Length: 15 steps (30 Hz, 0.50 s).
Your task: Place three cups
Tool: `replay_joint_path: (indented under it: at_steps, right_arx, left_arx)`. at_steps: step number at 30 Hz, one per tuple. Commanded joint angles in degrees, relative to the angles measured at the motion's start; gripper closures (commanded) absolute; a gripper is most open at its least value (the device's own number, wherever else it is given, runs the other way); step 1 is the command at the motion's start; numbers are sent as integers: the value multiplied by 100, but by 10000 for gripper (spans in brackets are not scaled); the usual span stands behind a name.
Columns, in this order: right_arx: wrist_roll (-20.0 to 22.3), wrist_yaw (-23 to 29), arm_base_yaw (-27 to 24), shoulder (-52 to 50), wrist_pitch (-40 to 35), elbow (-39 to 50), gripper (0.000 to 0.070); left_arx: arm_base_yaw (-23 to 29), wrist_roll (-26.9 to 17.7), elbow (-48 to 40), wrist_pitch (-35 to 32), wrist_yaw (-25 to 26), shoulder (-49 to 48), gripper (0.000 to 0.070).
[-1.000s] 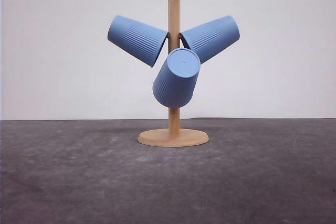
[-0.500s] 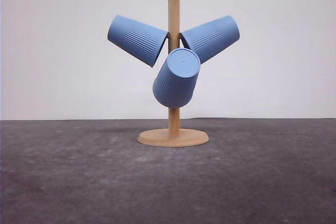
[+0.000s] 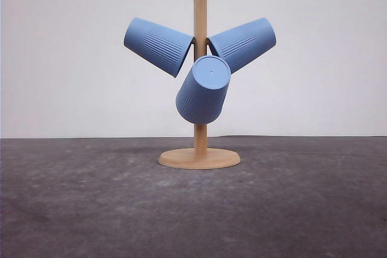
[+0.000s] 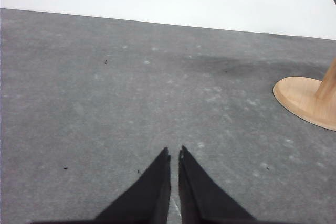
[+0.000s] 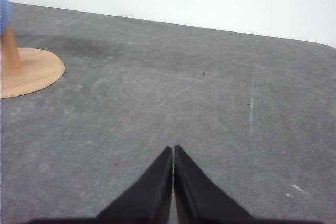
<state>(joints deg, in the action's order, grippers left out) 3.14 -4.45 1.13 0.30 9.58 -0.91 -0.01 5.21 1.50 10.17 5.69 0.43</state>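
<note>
- On the wooden peg stand [image 3: 199, 89], three light-blue cups hang mouth-inward: the left cup [image 3: 158, 46] slants up and away to the left, the right cup [image 3: 242, 43] mirrors it on the other side, and the front cup [image 3: 204, 90] points its flat base toward the front camera, lower than the other two.
- All three are off the grey table [image 3: 91, 209]; the stand's round base [image 3: 199, 159] rests on it near the middle.
- Left gripper [image 4: 174, 153] sits low over bare table, its dark fingers drawn together with a bare sliver between the tips, grasping nothing; the stand's base lies well apart from it.
- Right gripper [image 5: 173, 149] is likewise pressed closed and empty, with the stand's base well apart.
- Handling, as a judgement: the cups look like thin moulded plastic, so light and fairly stiff, though a hard squeeze near the open rim may flex the wall.
- Fine vertical ribbing should give the pads some bite; the taper could let a cup slide toward its narrow base.
- Best hold is probably across the ribbed mid-body, then drawing the cup along its peg's line so the light stand is not tipped.
</note>
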Motion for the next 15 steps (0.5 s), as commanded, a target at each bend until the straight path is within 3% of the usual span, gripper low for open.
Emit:
replay_joint_path:
  at_steps: [1, 15]
  right_arx:
    - [-59, 14, 15, -9, -71, 24, 700]
    - [-59, 15, 15, -9, -72, 24, 700]
  left_arx:
    - [0, 3, -59, 55, -15, 8, 700]
    - [0, 3, -59, 55, -15, 8, 700]
